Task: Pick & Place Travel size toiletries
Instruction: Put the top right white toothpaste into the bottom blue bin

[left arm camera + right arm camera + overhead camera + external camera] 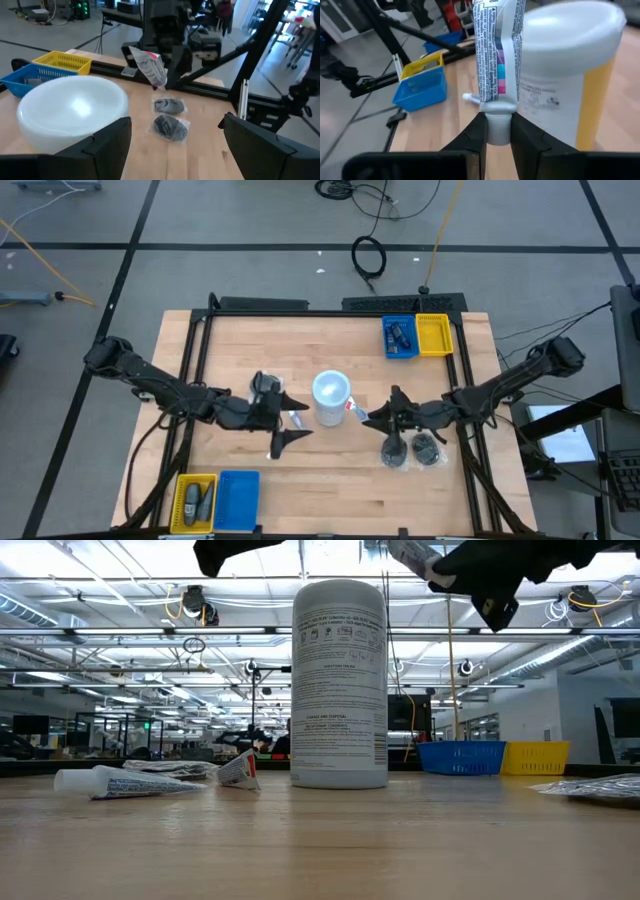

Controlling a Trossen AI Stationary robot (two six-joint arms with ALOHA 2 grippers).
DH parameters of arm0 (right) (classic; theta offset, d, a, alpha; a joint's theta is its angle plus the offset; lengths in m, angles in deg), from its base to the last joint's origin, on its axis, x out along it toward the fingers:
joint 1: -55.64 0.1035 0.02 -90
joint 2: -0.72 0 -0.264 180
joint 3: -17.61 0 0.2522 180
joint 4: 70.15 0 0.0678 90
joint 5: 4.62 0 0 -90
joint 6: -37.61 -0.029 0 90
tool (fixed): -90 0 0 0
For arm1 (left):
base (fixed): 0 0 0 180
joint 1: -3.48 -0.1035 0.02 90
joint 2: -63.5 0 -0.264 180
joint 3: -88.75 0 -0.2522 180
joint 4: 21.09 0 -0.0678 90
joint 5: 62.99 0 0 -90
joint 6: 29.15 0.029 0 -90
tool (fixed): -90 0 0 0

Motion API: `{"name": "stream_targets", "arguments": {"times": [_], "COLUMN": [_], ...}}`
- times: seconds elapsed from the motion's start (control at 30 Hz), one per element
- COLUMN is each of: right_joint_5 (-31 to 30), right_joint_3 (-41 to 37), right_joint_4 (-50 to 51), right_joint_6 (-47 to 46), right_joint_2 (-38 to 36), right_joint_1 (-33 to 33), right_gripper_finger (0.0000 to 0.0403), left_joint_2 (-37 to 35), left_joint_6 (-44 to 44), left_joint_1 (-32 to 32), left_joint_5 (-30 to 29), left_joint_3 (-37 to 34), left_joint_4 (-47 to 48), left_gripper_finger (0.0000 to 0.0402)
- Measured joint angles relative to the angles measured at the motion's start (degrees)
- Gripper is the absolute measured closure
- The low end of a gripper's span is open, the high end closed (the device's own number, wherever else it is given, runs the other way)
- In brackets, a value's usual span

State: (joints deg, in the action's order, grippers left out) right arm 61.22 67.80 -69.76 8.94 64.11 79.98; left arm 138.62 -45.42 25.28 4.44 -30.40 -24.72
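My right gripper hangs just right of the tall white cylinder, shut on a white printed tube. In the low view it sits high above the table. On the cylinder's left, my left gripper is open and holds nothing; its fingers frame the left wrist view. Below it, small tubes lie flat on the wood. Two clear packets with dark items lie on the table under the right arm. My right gripper pinches the tube's cap end between its two fingers. The fingers come nearly level from the table's right side. The tube's body sticks out past the fingertips toward the cylinder, tilted and lifted clear of the table.
A blue tray and a yellow tray stand at the far right. A yellow tray, holding some items, and a blue tray stand at the near left. Bare wood lies along the near edge to their right.
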Motion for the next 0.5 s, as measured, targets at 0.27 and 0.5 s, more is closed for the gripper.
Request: {"name": "stream_targets", "arguments": {"times": [0.27, 0.5], "right_joint_5": [-3.1, -6.0], "right_joint_3": [0.0, 2.3], "right_joint_4": [-8.5, -11.2], "right_joint_6": [2.6, 4.4], "right_joint_2": [5.7, 11.4], "right_joint_1": [1.7, 1.6], "right_gripper_finger": [0.0353, 0.0353], "left_joint_2": [0.0, 0.0], "left_joint_6": [-0.9, -1.0], "left_joint_1": [-0.8, -0.8], "left_joint_5": [0.0, 0.0], "left_joint_3": [0.0, 0.0], "left_joint_4": [-0.5, -1.0], "left_gripper_finger": [0.0092, 0.0092]}}
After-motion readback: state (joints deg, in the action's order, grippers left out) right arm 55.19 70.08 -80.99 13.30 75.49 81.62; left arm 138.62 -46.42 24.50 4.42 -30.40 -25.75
